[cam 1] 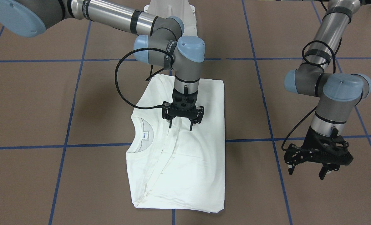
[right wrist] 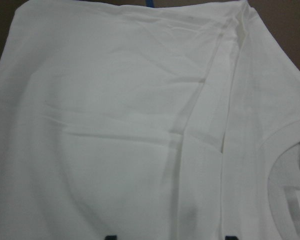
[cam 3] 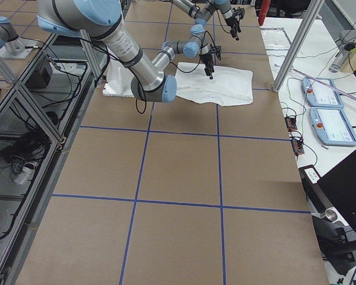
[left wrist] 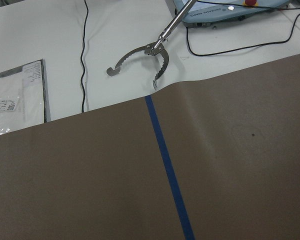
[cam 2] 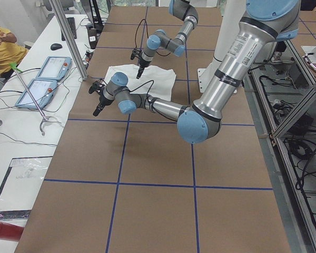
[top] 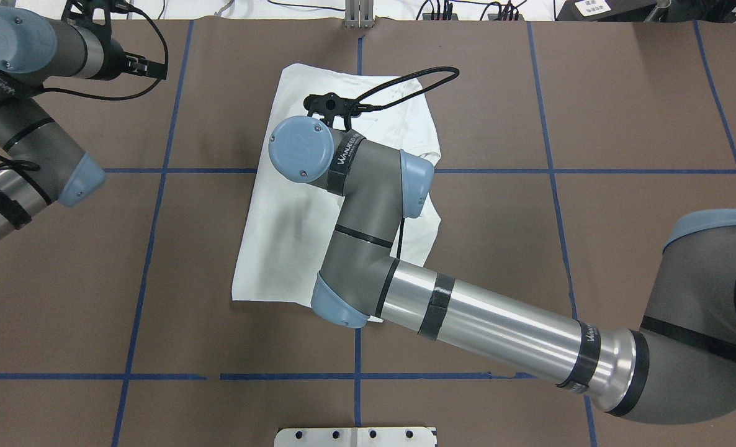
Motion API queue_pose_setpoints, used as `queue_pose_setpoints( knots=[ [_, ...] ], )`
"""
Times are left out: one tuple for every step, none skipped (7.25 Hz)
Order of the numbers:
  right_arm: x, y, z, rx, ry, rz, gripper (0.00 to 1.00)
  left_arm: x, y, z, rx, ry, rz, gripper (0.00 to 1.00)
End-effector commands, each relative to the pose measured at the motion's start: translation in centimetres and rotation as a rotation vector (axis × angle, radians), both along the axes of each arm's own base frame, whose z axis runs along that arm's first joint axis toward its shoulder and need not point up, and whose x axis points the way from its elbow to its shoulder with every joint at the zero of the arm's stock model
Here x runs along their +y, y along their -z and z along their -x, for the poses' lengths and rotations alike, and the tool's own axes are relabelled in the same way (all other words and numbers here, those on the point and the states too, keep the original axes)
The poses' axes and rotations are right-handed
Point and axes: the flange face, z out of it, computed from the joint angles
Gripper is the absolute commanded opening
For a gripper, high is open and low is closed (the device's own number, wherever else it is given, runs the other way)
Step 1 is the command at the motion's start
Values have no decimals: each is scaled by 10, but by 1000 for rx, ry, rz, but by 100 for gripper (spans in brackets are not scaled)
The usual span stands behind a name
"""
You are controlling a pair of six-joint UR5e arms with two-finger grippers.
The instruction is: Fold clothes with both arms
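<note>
Judging from how the cloth lies, you are in the middle of the folding. The T-shirt [cam 1: 188, 162] lies flat on the brown table cover [cam 1: 79, 103], a narrow rectangle with its sleeves turned inward. The right gripper [cam 1: 181, 125] hangs over the T-shirt's middle, near the collar, with its jaws apart and holding nothing. I cannot tell if its tips touch the cloth. The left gripper [cam 1: 307, 172] is well apart from the T-shirt, beside its long straight edge, also spread and empty. I think next you need only the right gripper to close at the T-shirt's middle, near the collar. The cotton looks soft and thin, with layered creases. The neck is round and ribbed and has a small label [cam 1: 144, 135].
</note>
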Motion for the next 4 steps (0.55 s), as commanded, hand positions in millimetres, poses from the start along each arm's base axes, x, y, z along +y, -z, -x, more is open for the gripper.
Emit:
queue_pose_setpoints(
  knots=[
    [3,-5,4,52,36,13,0,1,1,-1,2,-3,-1,100],
    [5,-9,5,66,47,15,0,1,1,-1,2,-3,-1,100],
    [5,-10,5,68,48,15,0,1,1,-1,2,-3,-1,100],
    [5,-10,5,68,48,15,0,1,1,-1,2,-3,-1,100]
  ],
)
